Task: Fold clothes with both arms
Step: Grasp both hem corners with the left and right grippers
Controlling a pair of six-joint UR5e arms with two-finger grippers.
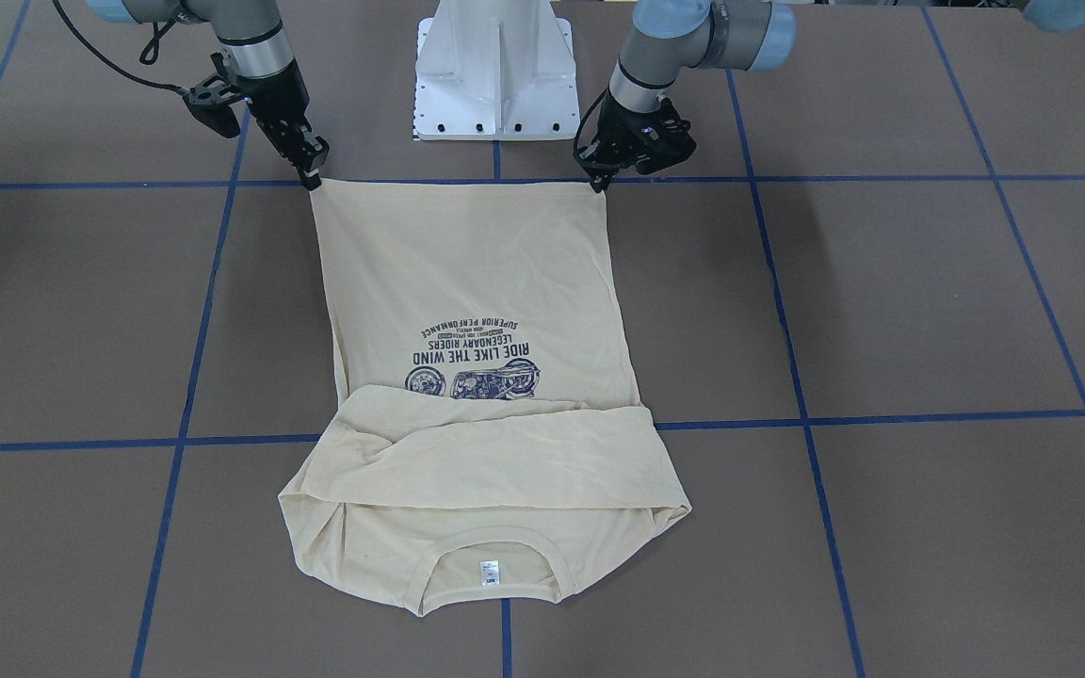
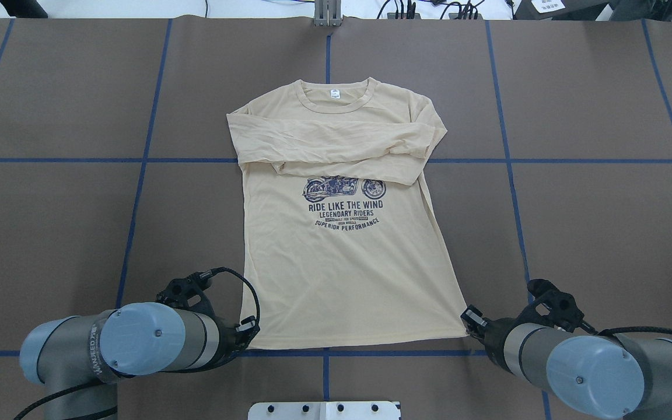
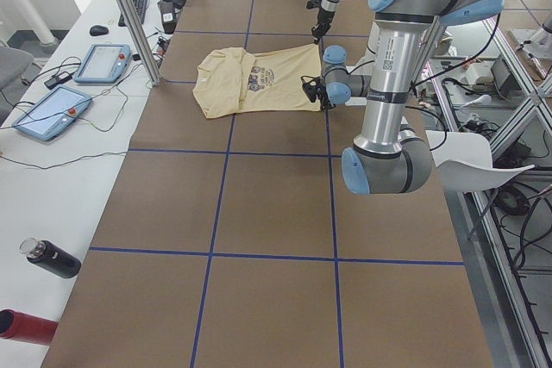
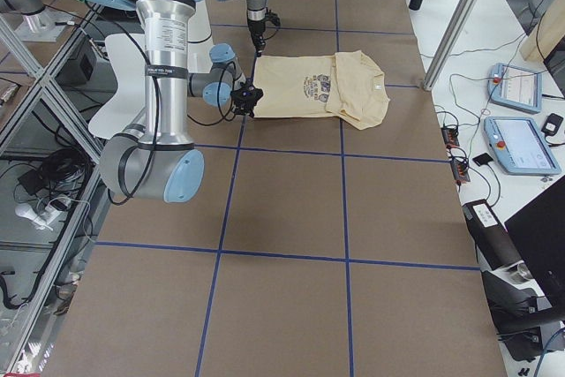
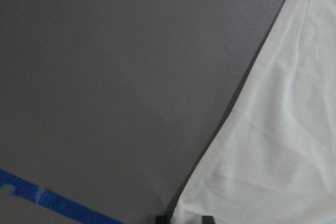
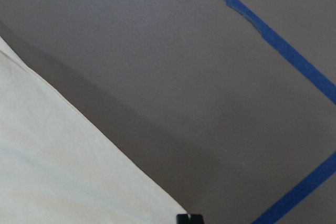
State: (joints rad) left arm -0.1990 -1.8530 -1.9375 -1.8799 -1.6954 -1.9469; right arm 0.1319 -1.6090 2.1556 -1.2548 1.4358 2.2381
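1. You lose the fingertips (image 5: 162, 219) at the bottom edge of both wrist views, and overhead the arms (image 2: 155, 341) cover them.
2. Folded sleeves (image 2: 336, 146) hide the top of the print (image 2: 345, 213).
3. Left gripper (image 1: 597, 181) pinches one hem corner of the shirt (image 2: 347, 280); right gripper (image 1: 314, 177) is clamped on the other.
4. Shirt lies flat mid-table (image 2: 575, 221), collar away from the robot.

One fixed camera hangs behind the robot and looks forward and down; another faces it from across the table (image 1: 882, 311). Both frame the whole shirt (image 2: 342, 280). Two farther cameras look along the table from either end. Each wrist camera sits close over a hem corner.
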